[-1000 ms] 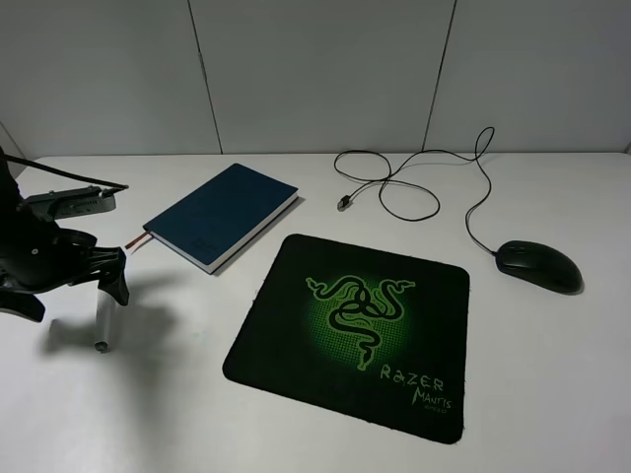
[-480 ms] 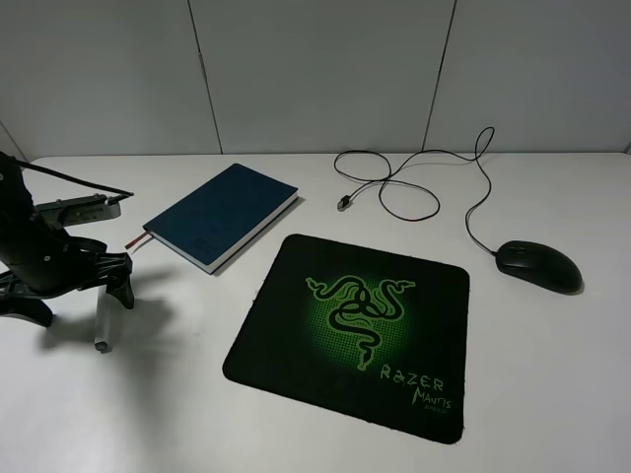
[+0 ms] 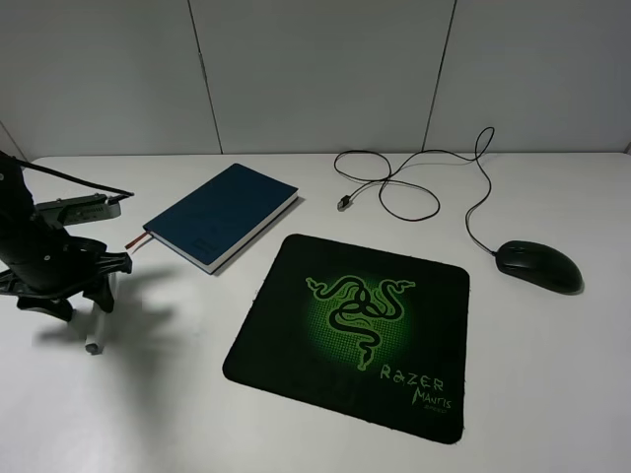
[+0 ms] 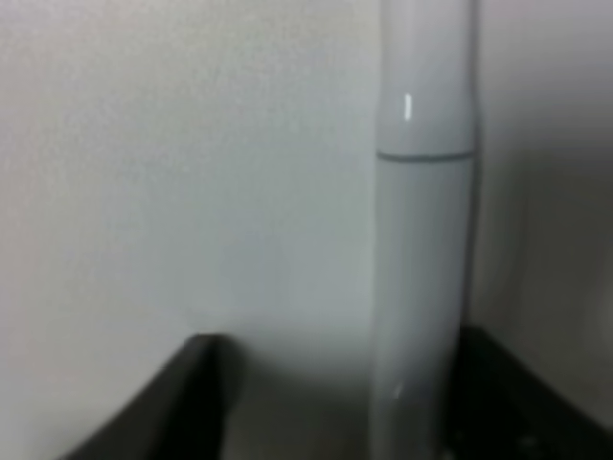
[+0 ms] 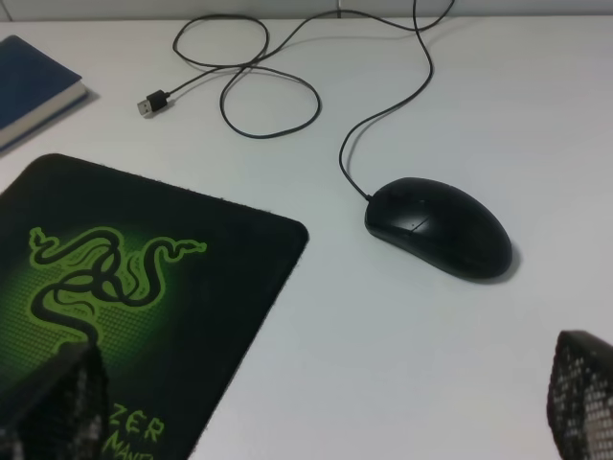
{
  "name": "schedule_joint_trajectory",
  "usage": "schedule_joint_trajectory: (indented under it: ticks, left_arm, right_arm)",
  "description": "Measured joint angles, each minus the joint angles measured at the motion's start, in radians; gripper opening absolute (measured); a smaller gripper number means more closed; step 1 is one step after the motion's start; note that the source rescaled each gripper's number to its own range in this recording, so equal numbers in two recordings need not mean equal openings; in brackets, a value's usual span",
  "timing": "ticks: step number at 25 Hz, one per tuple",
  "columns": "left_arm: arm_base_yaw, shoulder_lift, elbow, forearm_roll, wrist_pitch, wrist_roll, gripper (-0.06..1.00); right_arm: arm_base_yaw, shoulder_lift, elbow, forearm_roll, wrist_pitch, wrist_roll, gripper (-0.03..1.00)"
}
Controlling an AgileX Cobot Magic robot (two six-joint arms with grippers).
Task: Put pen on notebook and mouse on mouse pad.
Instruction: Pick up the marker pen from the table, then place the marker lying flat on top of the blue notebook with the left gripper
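You can read green "RAZER Mantis" lettering (image 3: 419, 382) beside a green snake logo (image 3: 357, 313) on the black rectangular mouse pad (image 3: 286, 335). Your left pincer (image 3: 99, 286) stoops low, well left of that pad, jaws straddling the short white pen (image 3: 97, 325). It does not grip yet. Your right pincer (image 5: 316, 402) hangs released. The teal hardcover notebook (image 3: 219, 214) lies behind the pad and the glossy black mouse (image 3: 537, 266) to its right, on a white surface (image 3: 552, 394) before grey wall panels (image 3: 315, 69).

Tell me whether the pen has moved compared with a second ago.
Yes. The pen has shifted slightly to the left in the exterior high view, a little farther from the mouse pad, which has stayed put.
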Motion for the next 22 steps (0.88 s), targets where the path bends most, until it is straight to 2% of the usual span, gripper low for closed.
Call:
schedule_joint_trajectory:
  ticks: [6,17,22]
  left_arm:
    - [0.000,0.003,0.000,-0.003,-0.018,0.000,0.01]
    - [0.000,0.002,-0.001,-0.006,-0.018,0.000,0.00]
    - [0.000,-0.041,0.000,-0.006,0.079,0.001,0.00]
  right_arm:
    - [0.000,0.000,0.000,0.000,0.000,0.000,1.00]
    - [0.000,0.000,0.000,0.000,0.000,0.000,1.00]
    - [0.000,0.000,0.000,0.000,0.000,0.000,1.00]
